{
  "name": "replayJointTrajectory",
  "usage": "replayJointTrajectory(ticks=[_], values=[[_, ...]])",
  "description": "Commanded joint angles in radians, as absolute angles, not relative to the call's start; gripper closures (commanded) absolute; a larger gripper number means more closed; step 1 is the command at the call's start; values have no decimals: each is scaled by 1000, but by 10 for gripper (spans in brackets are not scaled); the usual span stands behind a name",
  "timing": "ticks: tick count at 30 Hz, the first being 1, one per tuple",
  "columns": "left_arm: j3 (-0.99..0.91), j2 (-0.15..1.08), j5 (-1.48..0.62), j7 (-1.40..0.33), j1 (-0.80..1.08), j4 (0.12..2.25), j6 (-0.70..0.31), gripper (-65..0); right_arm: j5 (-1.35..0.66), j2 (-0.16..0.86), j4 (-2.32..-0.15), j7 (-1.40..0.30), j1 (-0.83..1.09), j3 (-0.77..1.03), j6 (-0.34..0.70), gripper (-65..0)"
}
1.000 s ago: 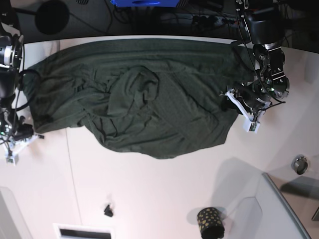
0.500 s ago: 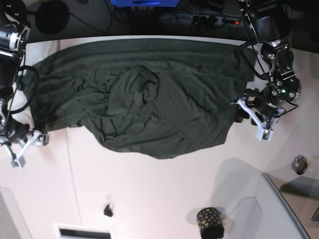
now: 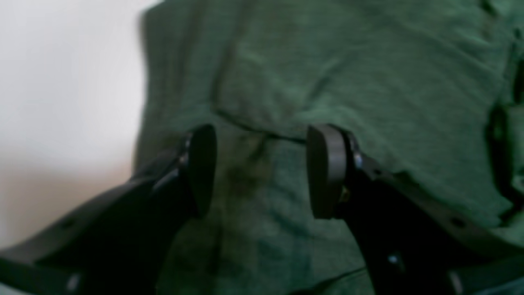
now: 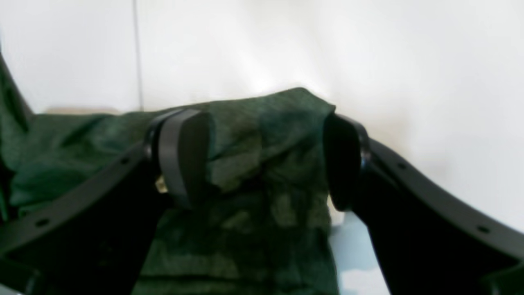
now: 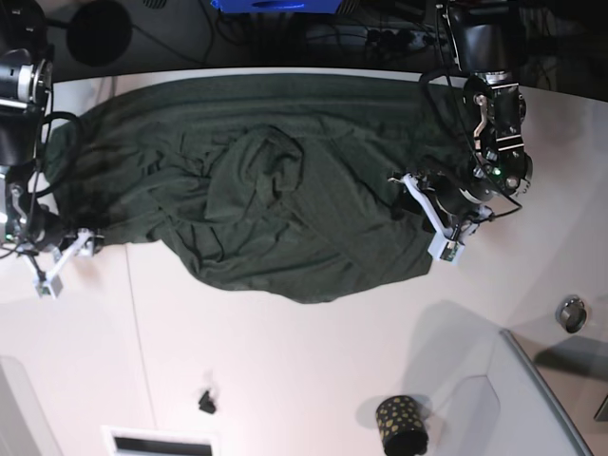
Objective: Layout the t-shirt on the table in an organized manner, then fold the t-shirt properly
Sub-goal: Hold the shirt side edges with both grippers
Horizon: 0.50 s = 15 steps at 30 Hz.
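Note:
The dark green t-shirt lies crumpled and spread across the far half of the white table, with a bunched lump near its middle. My left gripper hovers over the shirt's right edge. In the left wrist view this gripper is open, and the cloth lies flat beneath the pads. My right gripper is at the shirt's left corner. Seen from the right wrist, it is open, with a raised fold of shirt between its wide-apart pads.
A black gold-dotted cup stands at the near right beside a grey raised panel. A small metal ring lies at the right. A small black object and a white slotted plate sit at the near left.
The right gripper has opened from shut and shifted slightly toward the shirt's corner. The left gripper swung out to the right, then came back inward over the shirt's edge.

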State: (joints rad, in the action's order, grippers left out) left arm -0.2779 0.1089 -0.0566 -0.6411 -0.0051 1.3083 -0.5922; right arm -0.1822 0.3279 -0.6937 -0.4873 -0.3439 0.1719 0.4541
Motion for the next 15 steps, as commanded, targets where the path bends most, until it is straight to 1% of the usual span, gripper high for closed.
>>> replayJointTrajectory(ticks=[1,2,6,8,12,13,15], values=[[-282,125,-61,-627,-19,1305,-590,-327,-186,344,-707,-475,-374,173,446,-407],[-282,125,-61,-627,-21,1290,-590,-327,-186,344,-707,-475,-374,173,444,-390],[-291,131,-61,-624,-19,1247,-590,-327,-185,344,-676,-473,-397,171,440,-263],[-291,131,-61,-622,-18,1245,-590,-327,-185,358,-605,-472,-435,171,440,-191],[-292,136,-61,-622,-16,1244,-590,-327,-185,367,-479,-378,-479,171,437,-23],[-292,147,-61,-622,-18,1242,-590,-327,-185,375,-453,-366,-490,171,427,0],[-292,151,-61,-622,-18,1241,-590,-327,-185,384,-417,-348,-499,171,375,-6]])
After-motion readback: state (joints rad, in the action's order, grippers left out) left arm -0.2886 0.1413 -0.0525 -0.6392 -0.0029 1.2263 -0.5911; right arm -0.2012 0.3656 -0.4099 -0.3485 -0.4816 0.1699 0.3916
